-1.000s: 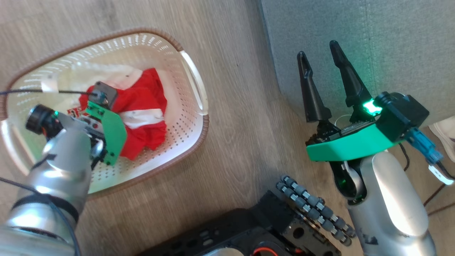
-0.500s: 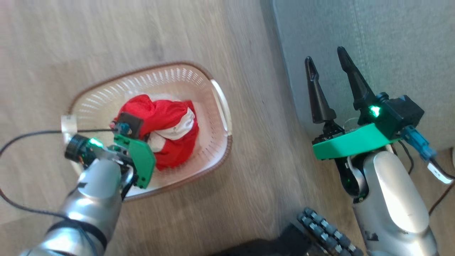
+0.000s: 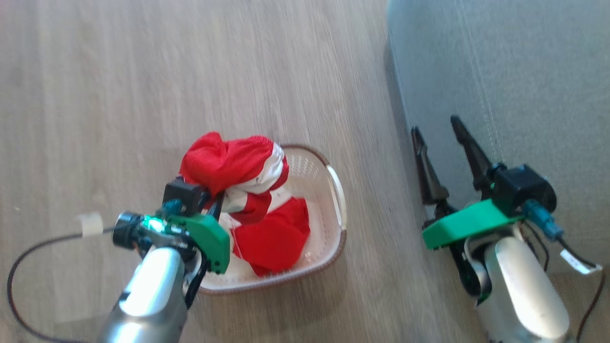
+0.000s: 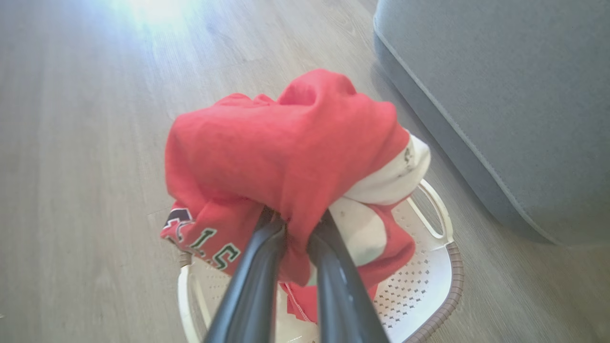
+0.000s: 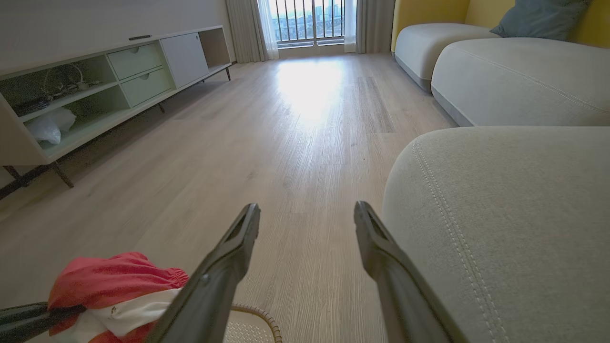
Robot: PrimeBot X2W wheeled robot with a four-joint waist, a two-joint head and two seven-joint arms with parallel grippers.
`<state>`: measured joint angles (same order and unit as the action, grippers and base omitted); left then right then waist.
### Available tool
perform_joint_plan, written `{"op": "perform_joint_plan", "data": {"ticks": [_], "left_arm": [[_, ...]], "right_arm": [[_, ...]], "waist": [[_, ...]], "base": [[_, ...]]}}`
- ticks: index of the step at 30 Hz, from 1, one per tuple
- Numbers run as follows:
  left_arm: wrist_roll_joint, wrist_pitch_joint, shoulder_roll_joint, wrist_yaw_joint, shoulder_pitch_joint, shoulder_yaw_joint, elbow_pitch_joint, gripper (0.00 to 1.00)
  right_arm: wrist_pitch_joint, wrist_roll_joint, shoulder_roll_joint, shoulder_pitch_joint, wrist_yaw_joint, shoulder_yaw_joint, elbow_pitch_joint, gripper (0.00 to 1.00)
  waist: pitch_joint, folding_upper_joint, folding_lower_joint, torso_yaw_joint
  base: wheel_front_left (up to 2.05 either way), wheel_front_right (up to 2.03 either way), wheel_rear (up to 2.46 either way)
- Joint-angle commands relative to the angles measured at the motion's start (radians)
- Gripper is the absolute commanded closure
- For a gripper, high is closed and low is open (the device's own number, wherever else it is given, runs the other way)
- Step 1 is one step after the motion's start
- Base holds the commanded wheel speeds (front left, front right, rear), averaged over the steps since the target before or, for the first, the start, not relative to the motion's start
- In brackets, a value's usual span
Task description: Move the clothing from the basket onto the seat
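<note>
The left hand (image 4: 295, 224) is nearly closed, its two dark fingers pinching a fold of the clothing (image 4: 286, 152). The red fabric with white bands bunches over the fingertips and hangs below them. In the left wrist view a lower fold bears dark-edged white lettering. The bundle is held above the basket (image 4: 452, 271), whose cream perforated wall and brown braided rim show beneath it. In the head view the lowest red fold hangs within the basket's outline; whether it touches the bottom cannot be told. The basket stands on the pale wood floor (image 3: 143, 71), near the seat (image 3: 500, 71) and parted from it by a strip of floor. The right hand (image 5: 307, 209) has its fingers spread wide and holds nothing. It is poised over the floor just beside the seat's rounded corner, where a double line of pale stitching runs. A dark cable (image 3: 28, 252) loops over the floor from the left arm. In the right wrist view a low cabinet (image 5: 119, 71) lines the left wall, and further pale cushions (image 5: 524, 71) lie beyond the seat.
</note>
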<state>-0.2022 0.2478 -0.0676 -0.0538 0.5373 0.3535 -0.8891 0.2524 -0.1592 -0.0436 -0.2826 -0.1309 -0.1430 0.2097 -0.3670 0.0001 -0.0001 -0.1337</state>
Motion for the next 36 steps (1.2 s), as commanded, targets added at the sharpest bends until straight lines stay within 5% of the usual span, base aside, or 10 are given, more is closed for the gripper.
{"op": "perform_joint_plan", "data": {"ticks": [1, 24, 36], "left_arm": [[-0.006, 0.014, -0.019, 0.019, -0.041, -0.053, 0.071, 1.00], [0.039, 0.014, 0.014, 0.043, -0.344, -0.293, 0.638, 1.00], [-0.053, 0.014, 0.017, 0.027, -0.343, -0.245, 0.737, 1.00]], "right_arm": [[0.009, -0.001, -0.007, 0.032, 0.000, -0.027, -0.016, 0.00], [0.009, 0.009, -0.007, 0.183, 0.000, -0.078, -0.031, 0.00], [0.009, 0.078, -0.007, 0.159, 0.000, -0.168, -0.061, 0.00]], "waist": [[0.113, -0.0001, 0.0001, 0.054], [0.329, -0.0001, 0.0001, 0.098], [0.332, -0.0001, 0.0001, 0.113]], "base": [[0.00, 0.00, 0.00], [0.00, 0.00, 0.00], [0.00, 0.00, 0.00]]}}
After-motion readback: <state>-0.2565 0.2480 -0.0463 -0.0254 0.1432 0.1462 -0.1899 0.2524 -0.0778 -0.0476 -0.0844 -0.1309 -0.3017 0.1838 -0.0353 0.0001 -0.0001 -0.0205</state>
